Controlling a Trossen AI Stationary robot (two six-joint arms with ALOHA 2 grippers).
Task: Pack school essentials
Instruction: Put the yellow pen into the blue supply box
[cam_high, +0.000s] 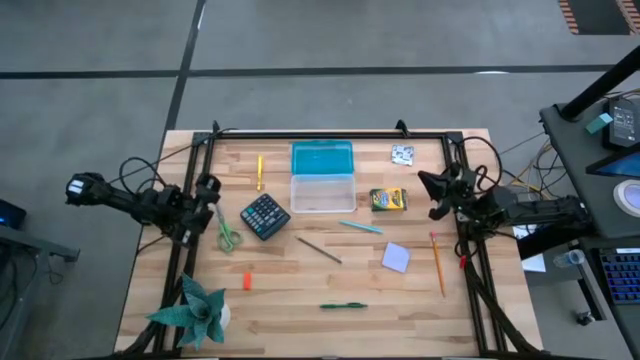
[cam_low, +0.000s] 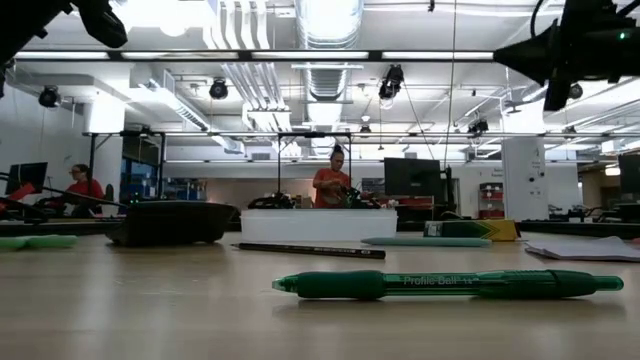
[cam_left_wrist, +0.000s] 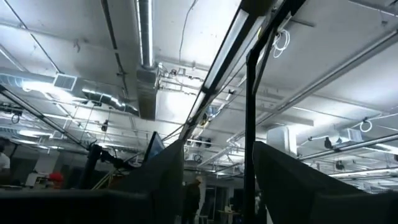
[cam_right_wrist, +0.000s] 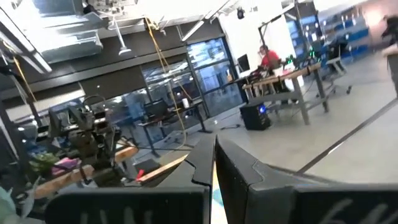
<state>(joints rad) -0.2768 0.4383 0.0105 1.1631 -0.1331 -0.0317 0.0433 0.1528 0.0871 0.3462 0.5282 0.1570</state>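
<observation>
**Nothing packed yet: choosing the first pick**

While both arms moved at the tabletop (cam_high: 300, 300) edges, I saw nothing in the clear box (cam_high: 322, 192) beside its teal lid (cam_high: 322, 158). The left tool (cam_high: 207, 188) was spread near the green-handled scissors (cam_high: 228, 232); the right tool (cam_high: 436, 193) looked pressed together near the crayon pack (cam_high: 388, 199). I judged the crayons the easiest first grasp: approach from above, spread wide, then pinch across the short sides.
</observation>
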